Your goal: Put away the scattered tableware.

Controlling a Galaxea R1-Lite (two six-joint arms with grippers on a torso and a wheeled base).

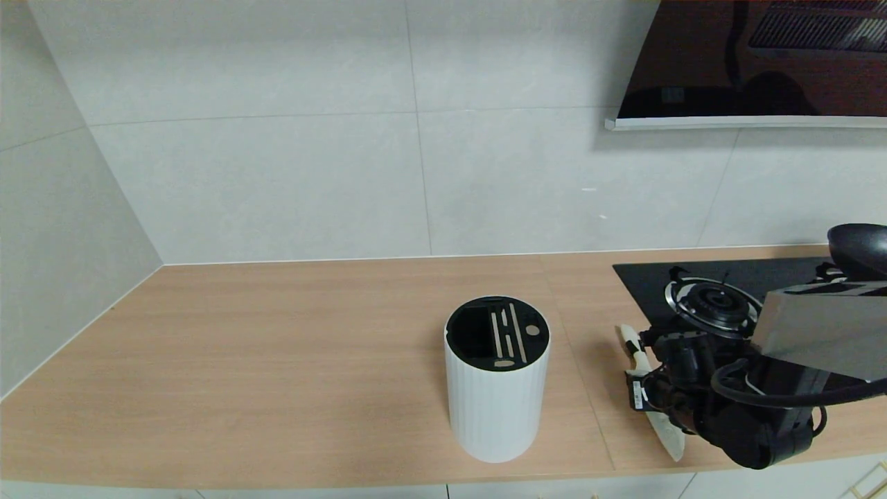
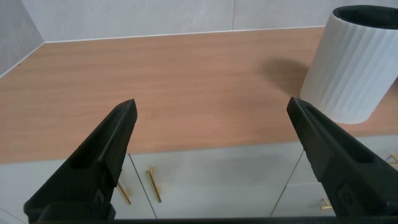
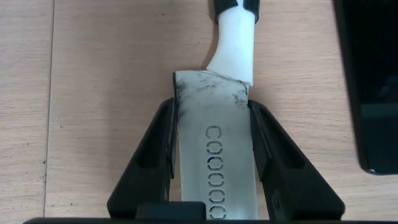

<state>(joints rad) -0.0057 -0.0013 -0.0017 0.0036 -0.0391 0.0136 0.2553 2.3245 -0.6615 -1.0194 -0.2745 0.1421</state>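
A knife (image 1: 635, 350) with a white handle and pale blade lies flat on the wooden counter, just left of the cooktop. My right gripper (image 1: 655, 389) is down over it. In the right wrist view the two fingers press against both edges of the blade near the handle, so my right gripper (image 3: 211, 109) is shut on the knife (image 3: 235, 43). A white ribbed holder (image 1: 496, 388) with a black slotted top stands upright mid-counter, left of the knife. My left gripper (image 2: 211, 124) hangs open and empty off the counter's front edge, the holder (image 2: 354, 62) farther off to one side.
A black cooktop (image 1: 641, 277) with a gas burner (image 1: 714, 305) sits right of the knife, and a dark pan (image 1: 859, 246) is at the far right. A range hood (image 1: 755, 62) hangs above. The counter (image 1: 277, 346) left of the holder is bare wood. Cabinet handles (image 2: 152, 183) lie below the edge.
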